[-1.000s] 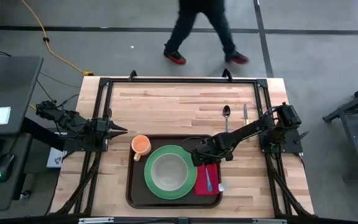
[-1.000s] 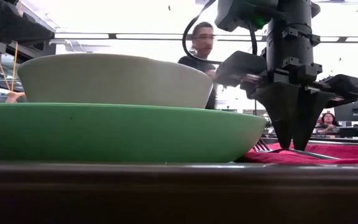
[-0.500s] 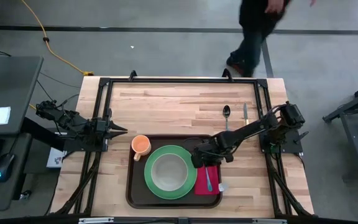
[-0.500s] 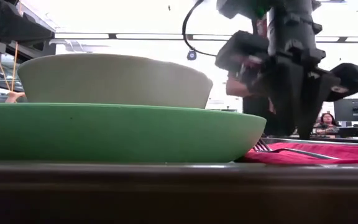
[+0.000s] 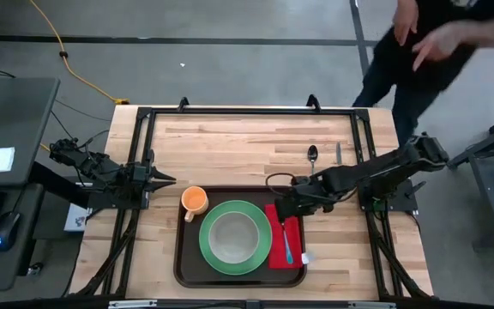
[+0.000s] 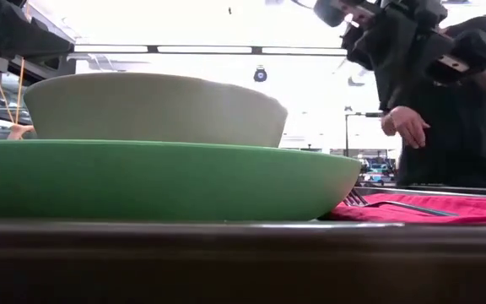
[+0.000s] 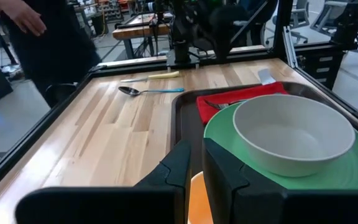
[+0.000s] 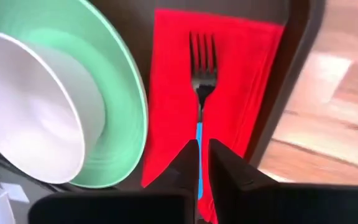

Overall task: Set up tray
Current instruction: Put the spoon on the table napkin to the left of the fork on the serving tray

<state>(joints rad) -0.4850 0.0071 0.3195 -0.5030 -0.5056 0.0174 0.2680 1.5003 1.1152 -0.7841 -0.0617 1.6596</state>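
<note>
The dark brown tray (image 5: 178, 257) lies near the table's front edge. On it sit a green plate (image 5: 260, 225) with a white bowl (image 5: 230, 238) in it, and a red napkin (image 8: 166, 93) at the plate's right. A fork (image 8: 202, 68) with a blue handle lies on the napkin. An orange cup (image 5: 194, 200) stands at the tray's far left corner. My right gripper (image 5: 283, 210) hangs shut above the napkin's far end and points steeply down, touching nothing. My left gripper (image 5: 170, 178) waits slightly open at the table's left, just beyond the cup.
A spoon (image 5: 312, 154) and a knife (image 5: 338, 153) lie on the bare wood beyond the tray's right end. A person (image 5: 436, 43) stands at the table's far right corner, one hand (image 6: 407, 127) hanging behind my right arm. Open wood lies across the far half.
My right gripper has risen from just over the napkin and drawn a little toward the table's right edge, tipping less steeply. The fork stays lying on the napkin. The person behind the table has walked toward its right corner.
</note>
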